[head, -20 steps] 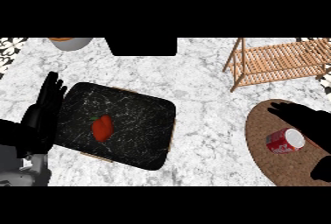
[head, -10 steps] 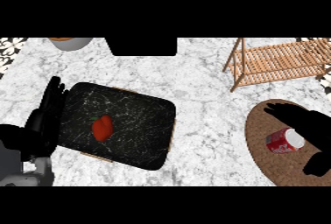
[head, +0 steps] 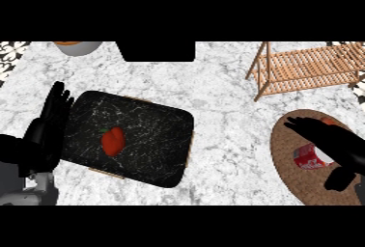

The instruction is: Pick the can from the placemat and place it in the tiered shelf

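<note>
Can (head: 309, 157): red and white, standing upright on the brown round placemat (head: 296, 177) at the desk's (head: 221, 96) right edge; right hand (head: 335, 144) spread over it, fingers straight, partly hiding it, not curled round it; tiered shelf (head: 310, 67): wooden, slatted, far right corner, well apart from the can; black tray (head: 146, 140) with a red pepper (head: 113, 141) left of centre; left hand (head: 50, 128) open, resting at the tray's left side; grey bowl (head: 77, 47) at the far left edge.

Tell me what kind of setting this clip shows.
Most likely a kitchen counter: a white marble top carrying a wooden tiered shelf, a dark board with a red vegetable on it, and a red can standing on a round brown placemat.
</note>
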Controlling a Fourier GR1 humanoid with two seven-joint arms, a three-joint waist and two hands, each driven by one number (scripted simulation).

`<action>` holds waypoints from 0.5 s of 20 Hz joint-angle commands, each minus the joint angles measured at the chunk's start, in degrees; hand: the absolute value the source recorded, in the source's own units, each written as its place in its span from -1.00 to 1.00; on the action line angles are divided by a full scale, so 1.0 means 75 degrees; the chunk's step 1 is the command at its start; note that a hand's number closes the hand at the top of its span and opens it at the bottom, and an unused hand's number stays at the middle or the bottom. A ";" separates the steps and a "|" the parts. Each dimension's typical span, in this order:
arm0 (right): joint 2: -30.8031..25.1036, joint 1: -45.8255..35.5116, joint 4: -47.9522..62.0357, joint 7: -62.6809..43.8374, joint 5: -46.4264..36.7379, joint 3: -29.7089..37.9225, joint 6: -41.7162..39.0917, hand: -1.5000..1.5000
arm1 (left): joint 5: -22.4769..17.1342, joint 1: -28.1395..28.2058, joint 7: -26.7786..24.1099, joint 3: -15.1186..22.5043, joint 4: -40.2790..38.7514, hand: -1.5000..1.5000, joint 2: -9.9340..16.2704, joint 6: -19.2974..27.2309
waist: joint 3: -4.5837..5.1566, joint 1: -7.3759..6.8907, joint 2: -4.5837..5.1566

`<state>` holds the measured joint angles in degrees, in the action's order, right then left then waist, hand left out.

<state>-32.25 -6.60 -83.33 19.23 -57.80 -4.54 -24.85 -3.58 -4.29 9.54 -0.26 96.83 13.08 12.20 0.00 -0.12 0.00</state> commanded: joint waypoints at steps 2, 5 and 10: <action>0.0093 -0.0190 0.1155 0.0529 -0.0485 0.0073 0.0515 -1.00 | 0.0033 -0.0208 -0.0331 -0.0271 -0.0594 0.00 -0.0071 -0.0261 | 0.0000 0.0004 0.0008; 0.0231 -0.0728 0.1591 0.0348 -0.0850 -0.0277 0.0124 1.00 | 0.0355 0.0279 -0.0312 0.0160 0.0029 0.00 -0.0451 0.0019 | -0.0001 -0.0046 0.0006; 0.0282 -0.0766 0.1430 0.0970 -0.1132 -0.0176 0.1065 1.00 | 0.0113 -0.0068 0.0124 -0.0262 0.0034 0.00 -0.0184 -0.0335 | -0.0002 -0.0017 0.0003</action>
<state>-30.50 -10.42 -75.62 23.55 -64.40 -6.07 -21.21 -2.72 -4.75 9.78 -1.82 96.48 11.93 10.35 0.23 -0.13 -0.15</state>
